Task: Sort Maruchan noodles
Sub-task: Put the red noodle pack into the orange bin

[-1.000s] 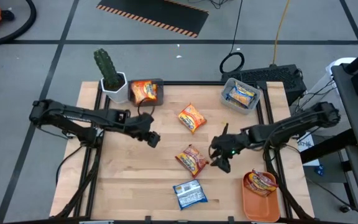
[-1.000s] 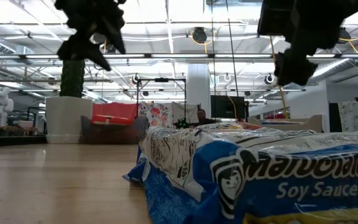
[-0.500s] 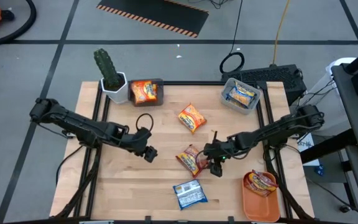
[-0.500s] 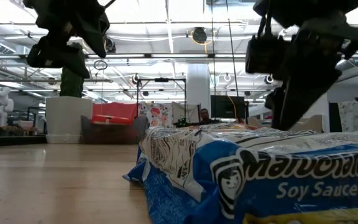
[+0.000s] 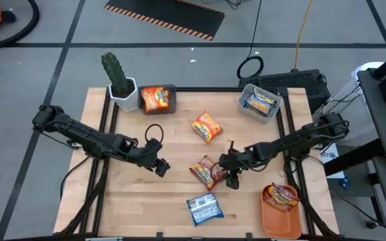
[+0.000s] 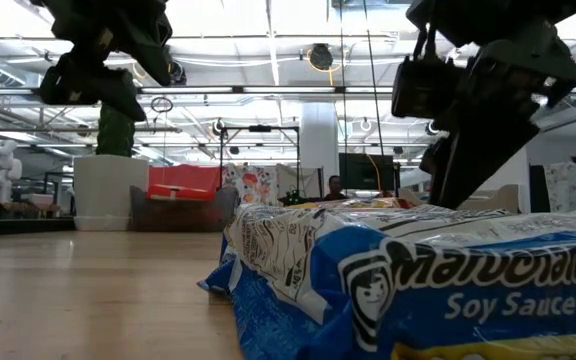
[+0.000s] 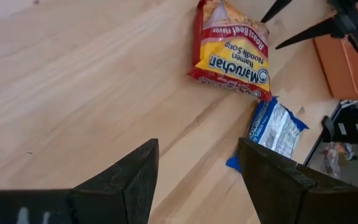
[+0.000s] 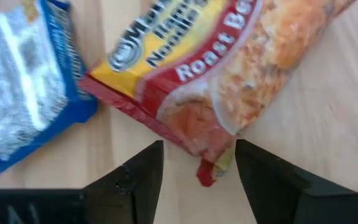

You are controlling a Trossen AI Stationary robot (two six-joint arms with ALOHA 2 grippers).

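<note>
At the near edge of the table, about six o'clock from its centre, a blue-white packet (image 5: 204,208) lies flat, with the orange tray (image 5: 280,217) at four o'clock holding one red-brown packet (image 5: 283,195). Just past it, near the table's middle, the right gripper (image 5: 231,178) hangs over the end of the roast beef packet (image 5: 206,172), fingers apart and straddling its crimped edge in the right wrist view. The left gripper (image 5: 159,166) waits at nine o'clock of that packet, fingers wide and empty. Farther off, an orange-yellow packet (image 5: 206,126) lies at twelve o'clock, with a grey bin (image 5: 158,99) at eleven and a clear bin (image 5: 259,102) at one, each holding noodles. The risk I see: gripping only the thin crimp could let the crinkly packet slip or swing out on the lift.
</note>
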